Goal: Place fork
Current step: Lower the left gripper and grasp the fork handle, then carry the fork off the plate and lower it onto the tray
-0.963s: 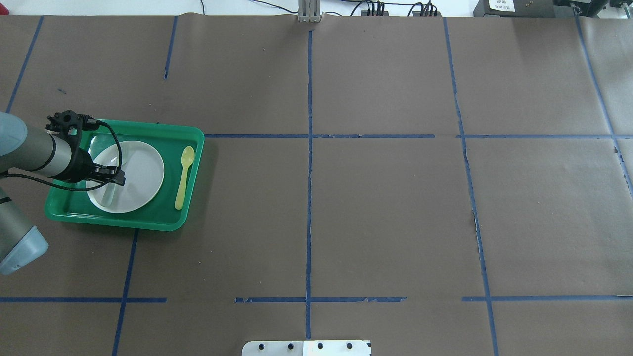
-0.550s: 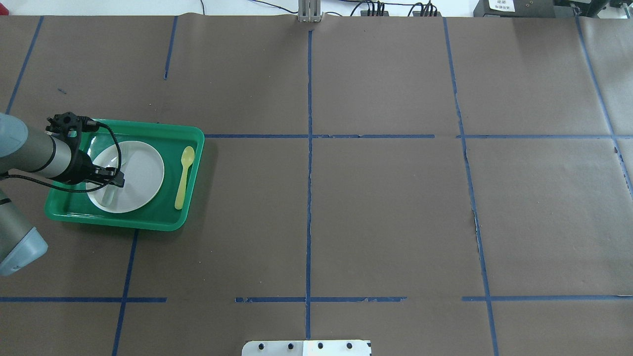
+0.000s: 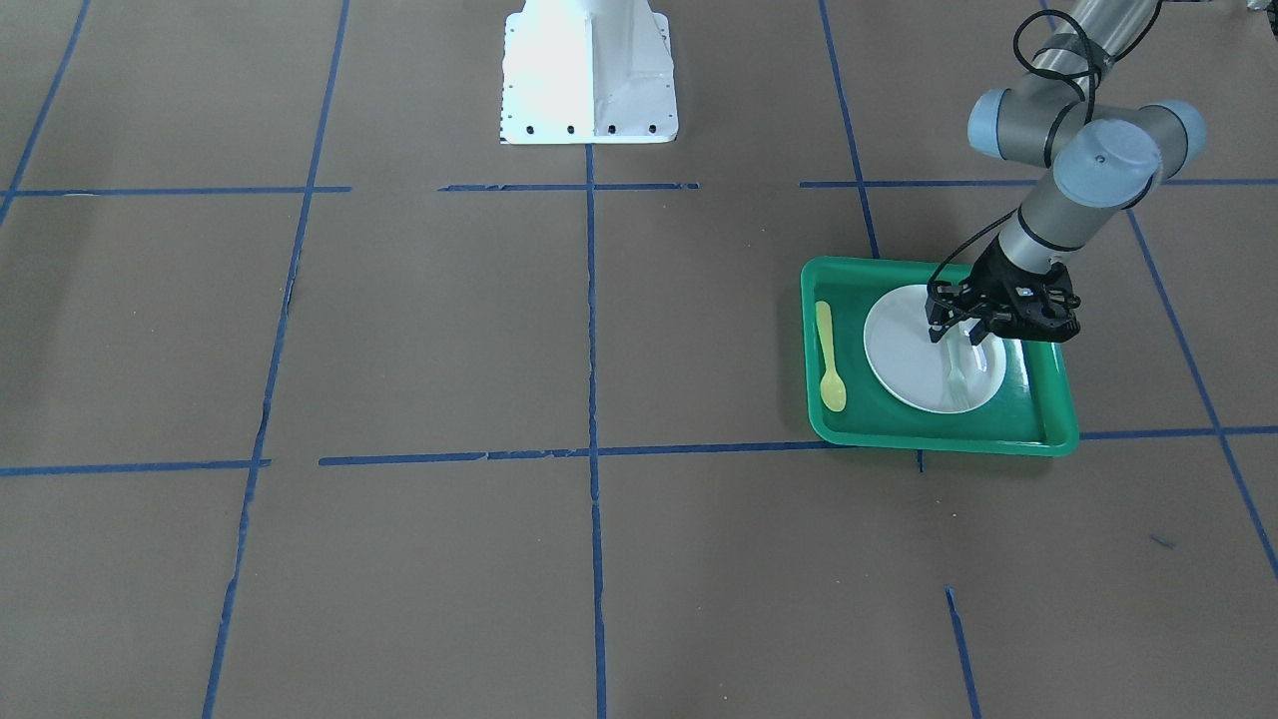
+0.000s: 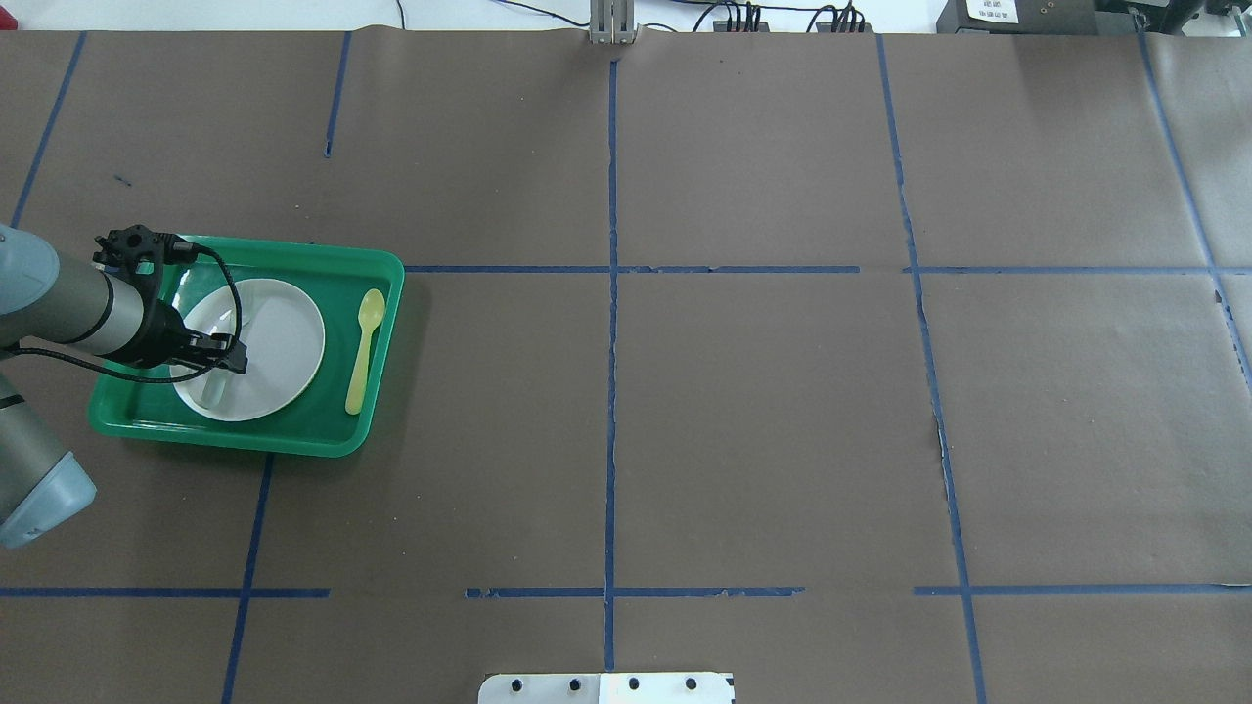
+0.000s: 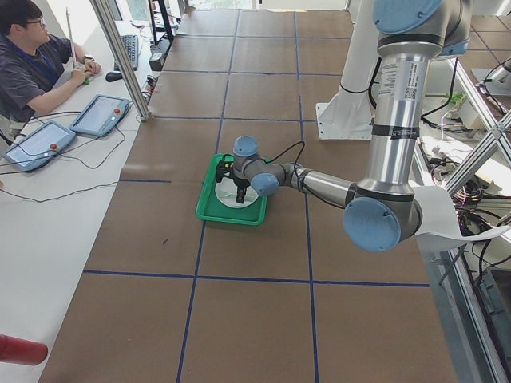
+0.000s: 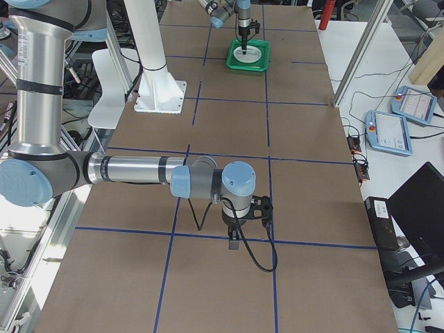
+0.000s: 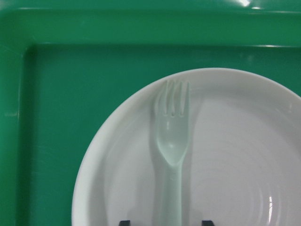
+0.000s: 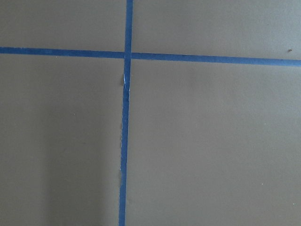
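Fork (image 7: 171,155) lies flat on the white plate (image 7: 244,141), off to one side of the plate's centre, tines toward the nearest tray wall, handle running back under the wrist camera; same fork shows faint and pale in the front-facing view (image 3: 957,377). Plate sits inside the green tray (image 7: 61,117), tray sits on the brown paper-covered desk (image 4: 763,411) on the robot's left side. Left pincer (image 3: 960,338) hangs over the plate, pointing down, right above the fork's handle end. Left pincer is spread: in the wrist view two dark fingertips (image 7: 124,223) show at the bottom edge, one each side of the handle, gap on both sides, neither touching the fork. Yellow-green spoon (image 4: 366,350) lies in the tray beside the plate, not on it, on the side toward the desk middle, roughly parallel to the fork. Right pincer (image 6: 236,239) is well apart from the tray, pointing down over bare desk near a crossing of blue tape lines (image 8: 124,141); seen only from the side view, so cannot tell if it is spread or pressed together
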Controlling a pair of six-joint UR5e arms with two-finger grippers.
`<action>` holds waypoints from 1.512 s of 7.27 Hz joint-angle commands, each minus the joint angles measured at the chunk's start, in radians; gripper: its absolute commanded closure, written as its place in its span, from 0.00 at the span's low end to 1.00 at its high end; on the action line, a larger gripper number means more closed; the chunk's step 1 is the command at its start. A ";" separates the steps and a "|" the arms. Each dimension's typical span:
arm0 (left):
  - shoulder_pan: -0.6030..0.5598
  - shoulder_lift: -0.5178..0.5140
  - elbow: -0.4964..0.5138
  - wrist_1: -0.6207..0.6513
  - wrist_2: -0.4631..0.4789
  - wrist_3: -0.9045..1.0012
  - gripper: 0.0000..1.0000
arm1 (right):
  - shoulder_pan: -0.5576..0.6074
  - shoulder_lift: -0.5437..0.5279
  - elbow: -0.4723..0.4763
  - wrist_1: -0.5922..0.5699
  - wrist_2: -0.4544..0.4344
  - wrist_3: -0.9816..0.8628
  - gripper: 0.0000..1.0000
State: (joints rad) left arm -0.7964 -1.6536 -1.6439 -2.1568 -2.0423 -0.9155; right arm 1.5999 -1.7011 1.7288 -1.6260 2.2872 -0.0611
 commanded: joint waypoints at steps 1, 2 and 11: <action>0.002 0.000 0.000 0.000 -0.001 -0.002 0.61 | 0.000 0.000 0.000 0.000 0.000 0.000 0.00; 0.002 0.002 -0.005 -0.003 -0.001 -0.002 0.84 | 0.000 0.000 0.000 0.000 0.000 0.000 0.00; -0.151 0.008 -0.033 -0.001 -0.137 0.012 1.00 | 0.000 0.000 0.000 0.000 0.000 0.000 0.00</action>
State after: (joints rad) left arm -0.8997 -1.6536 -1.6764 -2.1573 -2.1668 -0.9100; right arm 1.5999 -1.7012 1.7288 -1.6260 2.2872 -0.0613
